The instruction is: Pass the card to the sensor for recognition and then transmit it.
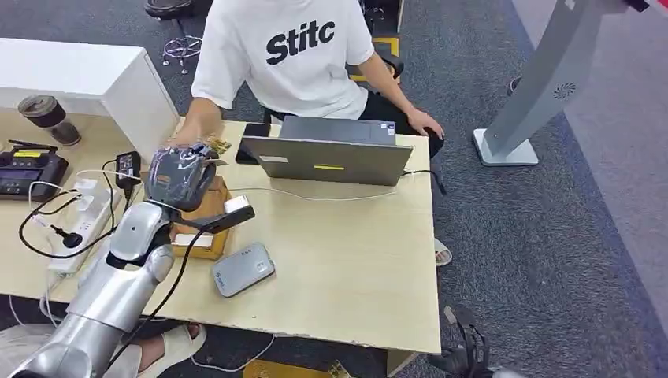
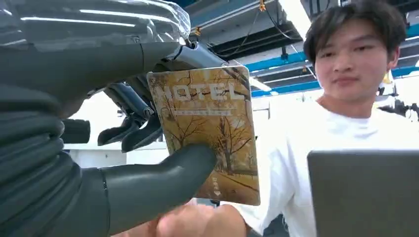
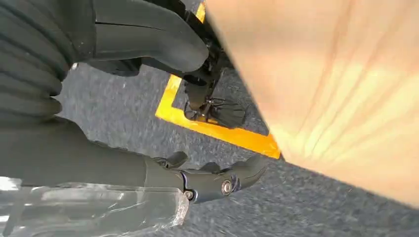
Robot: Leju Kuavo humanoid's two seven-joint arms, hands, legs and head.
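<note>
The left hand [image 1: 179,177] is up over the wooden table [image 1: 339,260], wrapped in a shiny clear cover that hides most of its fingers from the head view, and the left wrist view settles it: the card [image 2: 207,133], yellow-brown with bare trees and the word HOTEL printed across it, is pinched between the thick grey thumb [image 2: 163,182] and the darker fingers behind. Its small lower print is too fine to read. A person in a white T-shirt [image 1: 287,51] sits across the table, head cut off by the frame edge, one hand [image 1: 197,126] reaching right up beside the robot's hand; whether it touches the card I cannot tell. The grey sensor [image 1: 243,269] lies flat on the table nearer the robot, well apart from the card. A wooden box [image 1: 206,228] sits half hidden under the wrist, and a laptop [image 1: 327,157] stands open before the person. The right hand [image 3: 197,173] hangs over grey carpet beside the table edge, fingers loosely apart, holding nothing.
</note>
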